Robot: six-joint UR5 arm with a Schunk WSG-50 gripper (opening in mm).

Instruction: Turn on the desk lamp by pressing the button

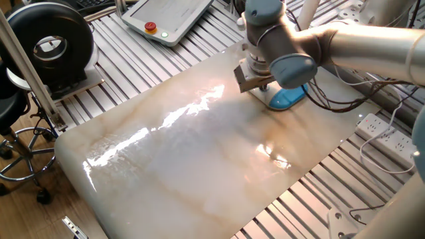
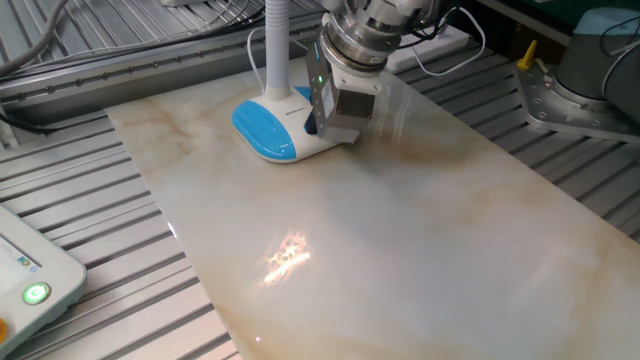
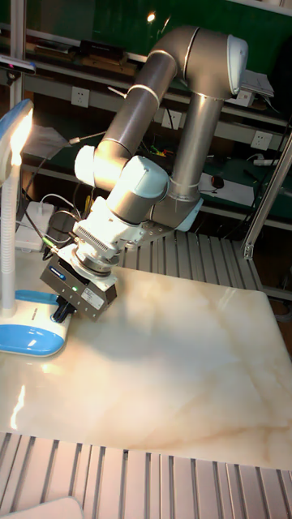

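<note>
Gripper [image 3: 62,310] over lamp [image 2: 272,130] base, lamp lit.
Light, stiff, slippery; best pressed straight down. Finger state unclear.

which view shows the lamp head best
The tall fixed view: only there does the lamp head appear, glowing at the left edge. The two fixed views show just the lamp's base and its glare on the table.

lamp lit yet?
Yes: the desk lamp head glows in the tall fixed view, and a bright patch shines on the marble table.
</note>
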